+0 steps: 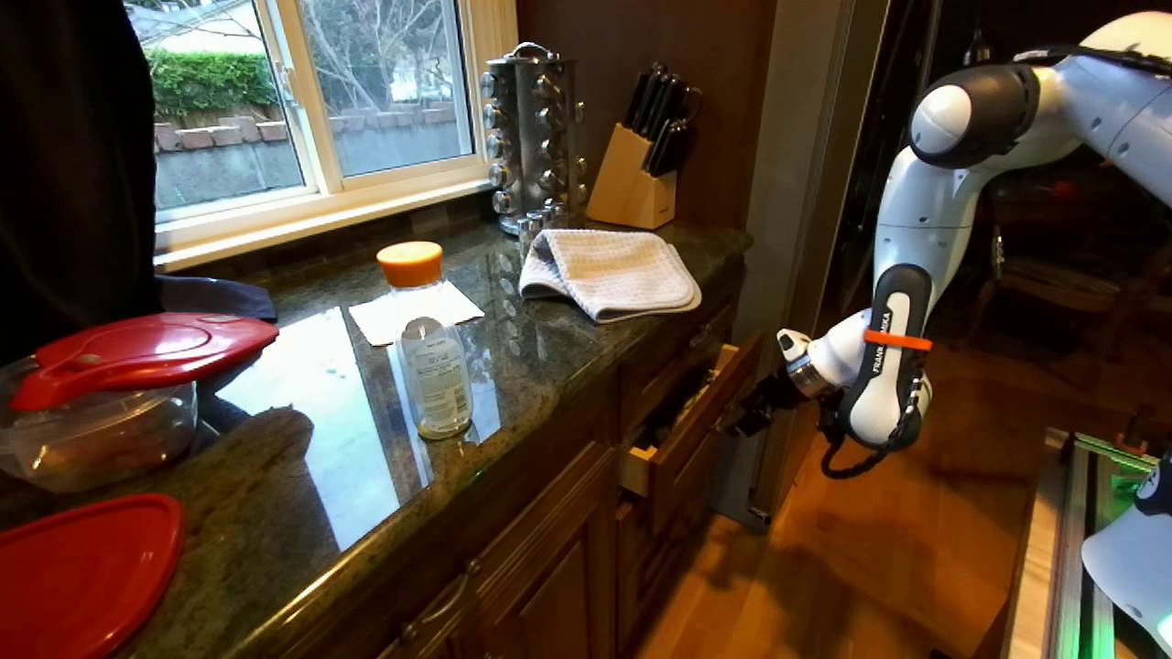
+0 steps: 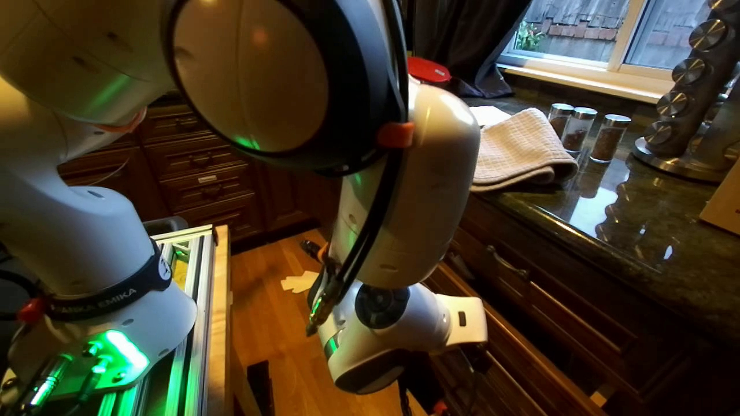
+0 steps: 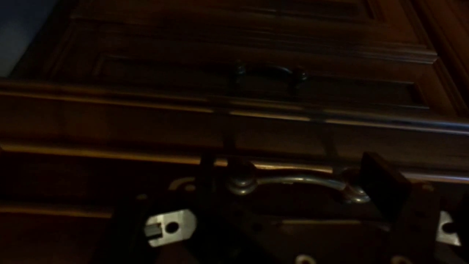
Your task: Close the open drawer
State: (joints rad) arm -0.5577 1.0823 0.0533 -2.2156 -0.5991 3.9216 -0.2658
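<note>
The drawer [image 1: 700,430] stands pulled out below the counter in an exterior view. Its pale wood side [image 1: 634,471] and some dim contents show. In an exterior view its dark front [image 2: 520,352] is partly covered by the arm. My gripper [image 1: 746,419] is at the outer face of the drawer front. In the wrist view the gripper [image 3: 298,181] is open, with its dark fingers apart at either end of the curved metal handle [image 3: 300,179] on the drawer front [image 3: 110,123]. The picture is too dark to tell whether the fingers touch the handle or front.
Another closed front with a handle [image 3: 269,69] shows in the wrist view. On the granite counter [image 1: 540,366] are a towel [image 1: 609,275], a clear bottle [image 1: 438,380], a knife block [image 1: 632,178] and a spice rack [image 1: 536,137]. A door frame [image 1: 806,238] stands beside the cabinet.
</note>
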